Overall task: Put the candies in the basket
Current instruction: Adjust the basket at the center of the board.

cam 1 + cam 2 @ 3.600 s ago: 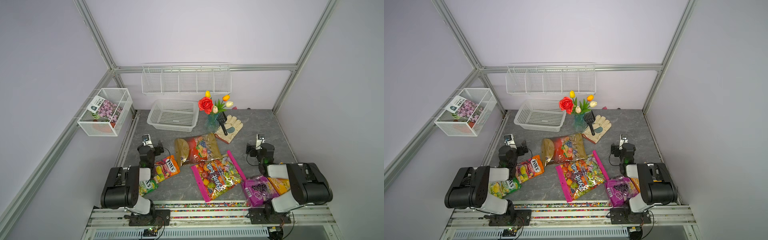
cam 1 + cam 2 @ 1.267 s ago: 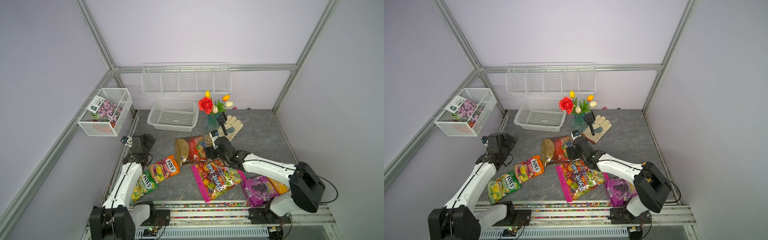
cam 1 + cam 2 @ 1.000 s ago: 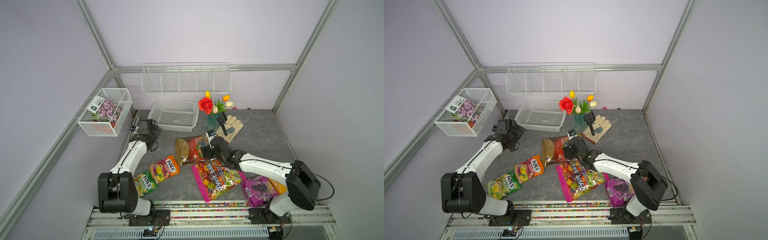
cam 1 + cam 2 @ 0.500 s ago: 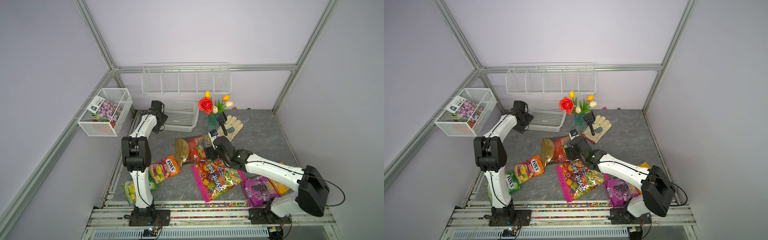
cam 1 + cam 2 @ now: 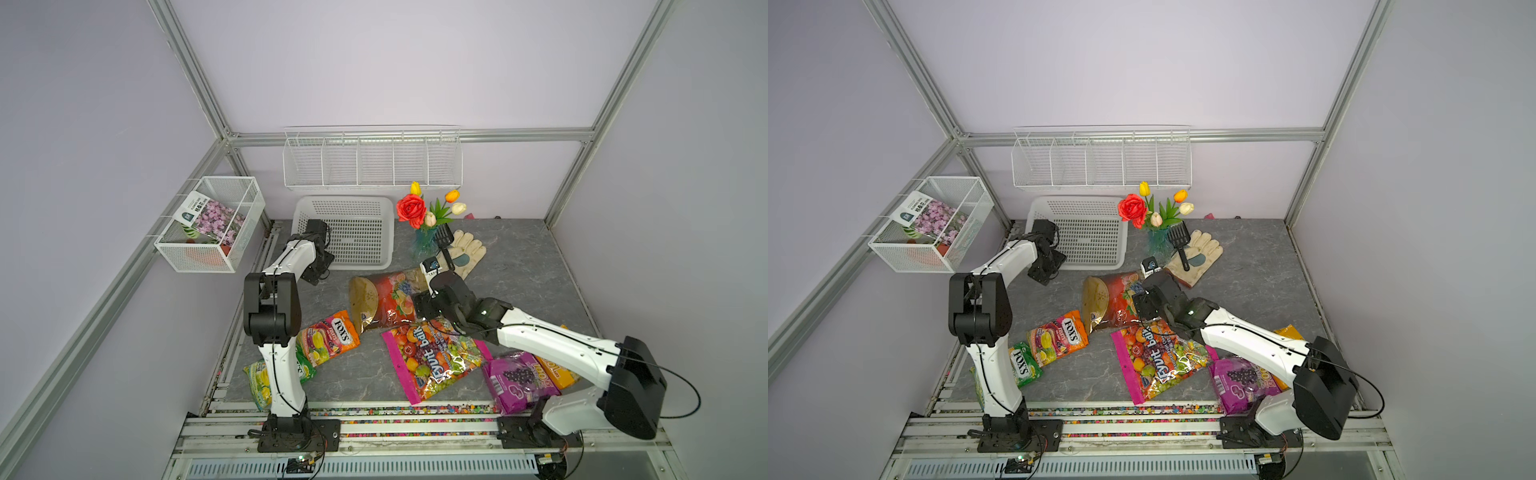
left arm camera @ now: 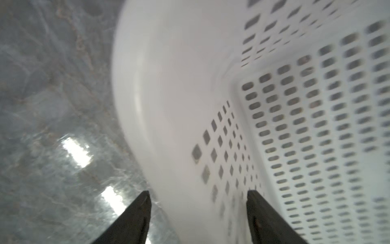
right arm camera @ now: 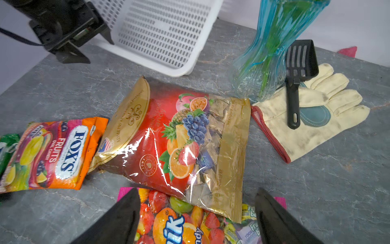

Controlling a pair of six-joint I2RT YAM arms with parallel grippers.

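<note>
1. Nearest me, the purple grape bag point(image 5: 519, 376), mango bag point(image 5: 557, 370) and green FOX'S bag point(image 5: 1023, 365) lie on the counter point(image 5: 519, 266).
2. Mid-counter, my right end effector point(image 7: 196, 192) hangs spread and empty over the pink-edged bag point(image 5: 432, 357) and red-gold bag point(image 5: 382, 299), with the orange FOX'S bag point(image 5: 328, 336) beside them.
3. Farthest, the basket point(image 5: 345, 203) is empty, so all six bags remain. My left end effector point(image 6: 196, 193), jaws apart, straddles its corner rim. The vase point(image 5: 424, 245) and glove point(image 5: 465, 253) crowd that side, I judge.

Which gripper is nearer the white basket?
Left. The left gripper straddles the basket rim at a corner; the right gripper hangs over the candy bags, apart from it.

Left gripper point(image 5: 321, 269) at basket point(image 5: 386, 208) corner; candies point(image 5: 432, 361) all outside.
</note>
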